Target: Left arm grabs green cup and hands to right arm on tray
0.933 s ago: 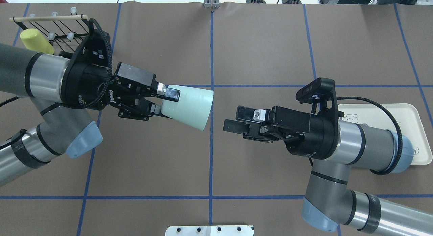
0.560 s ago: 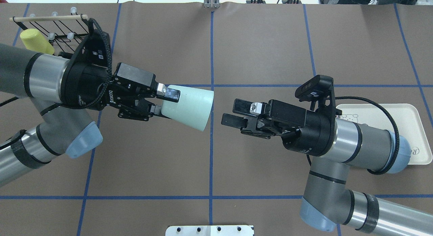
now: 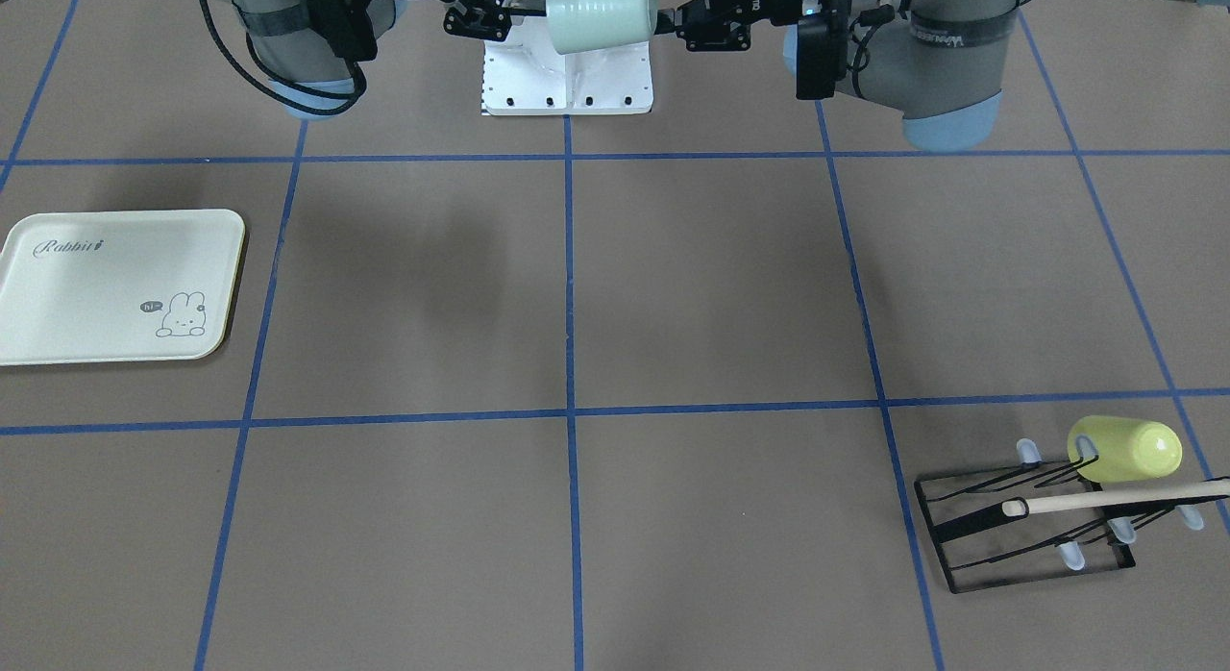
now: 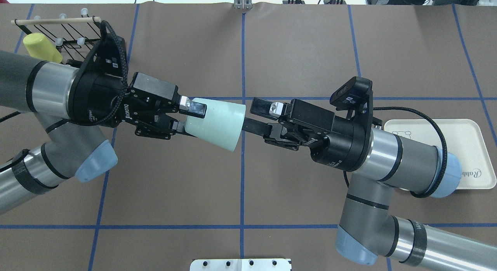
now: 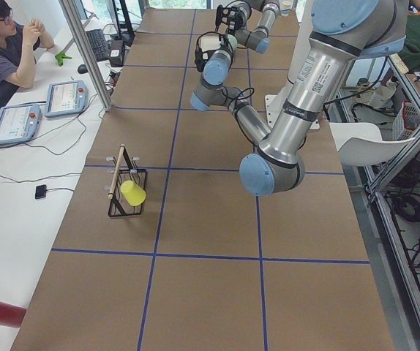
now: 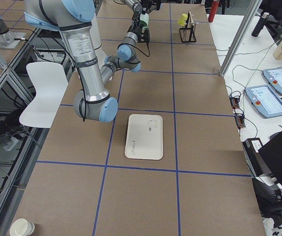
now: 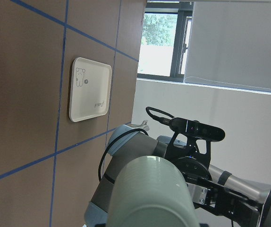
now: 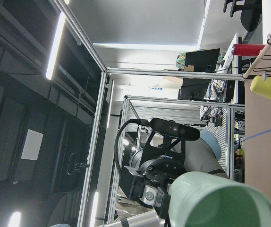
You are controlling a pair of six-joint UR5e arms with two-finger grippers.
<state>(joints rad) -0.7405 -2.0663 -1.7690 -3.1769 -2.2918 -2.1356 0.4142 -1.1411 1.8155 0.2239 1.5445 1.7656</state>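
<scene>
The green cup (image 4: pixel 215 121) is held on its side in the air above the table's middle, mouth toward the right arm. My left gripper (image 4: pixel 188 116) is shut on its base end. My right gripper (image 4: pixel 250 115) is open at the cup's mouth: one finger reaches the rim, the other stands just beside it. I cannot tell whether a finger is inside. The cup also shows in the front view (image 3: pixel 601 17), the left wrist view (image 7: pixel 149 194) and the right wrist view (image 8: pixel 215 201). The cream tray (image 4: pixel 470 146) lies flat under the right arm's elbow, with nothing on it in the front view (image 3: pixel 96 286).
A yellow-green cup (image 4: pixel 40 47) hangs on a black wire rack (image 4: pixel 66 30) at the far left corner, behind the left arm. A white mounting plate (image 4: pixel 240 264) sits at the near edge. Blue tape lines grid the brown table.
The right arm has moved left toward the cup, and its open fingers now stand at the cup's mouth. The left arm and the cup have stayed in place.
</scene>
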